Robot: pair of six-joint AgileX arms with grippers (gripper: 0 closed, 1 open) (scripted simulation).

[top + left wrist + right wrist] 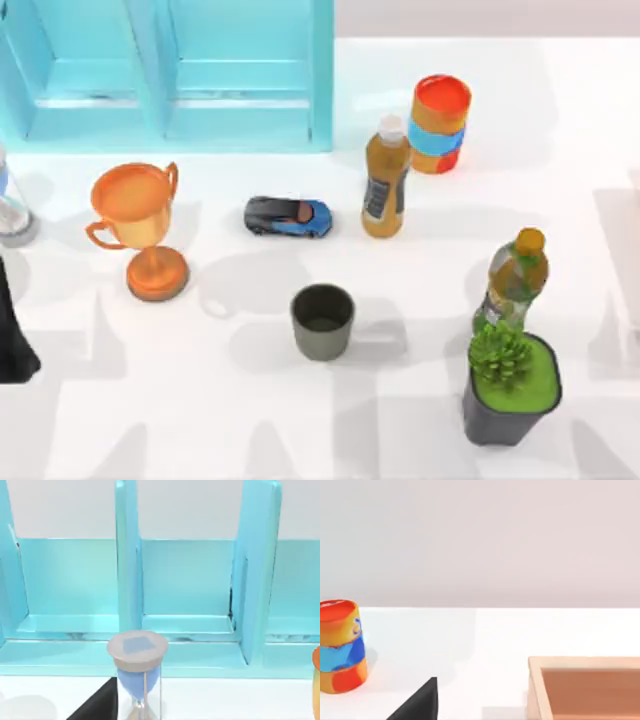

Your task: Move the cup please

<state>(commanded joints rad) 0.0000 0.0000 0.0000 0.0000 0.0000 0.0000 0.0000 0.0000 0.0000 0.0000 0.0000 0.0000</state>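
Top view, nearest edge: a dark grey pot (510, 405) holds a green plant (499, 355). Just behind it stands a bottle (514, 281) with an orange cap. The cup (322, 321) stands upright and empty near the middle of the white bench (200, 420), apart from everything. Farther back are an orange trophy (140, 225), a toy car (288, 216), a brown bottle (385, 180) and a can (439, 124). A turquoise rack (170, 70) stands at the far side. Whether either tool is open, one cannot tell.
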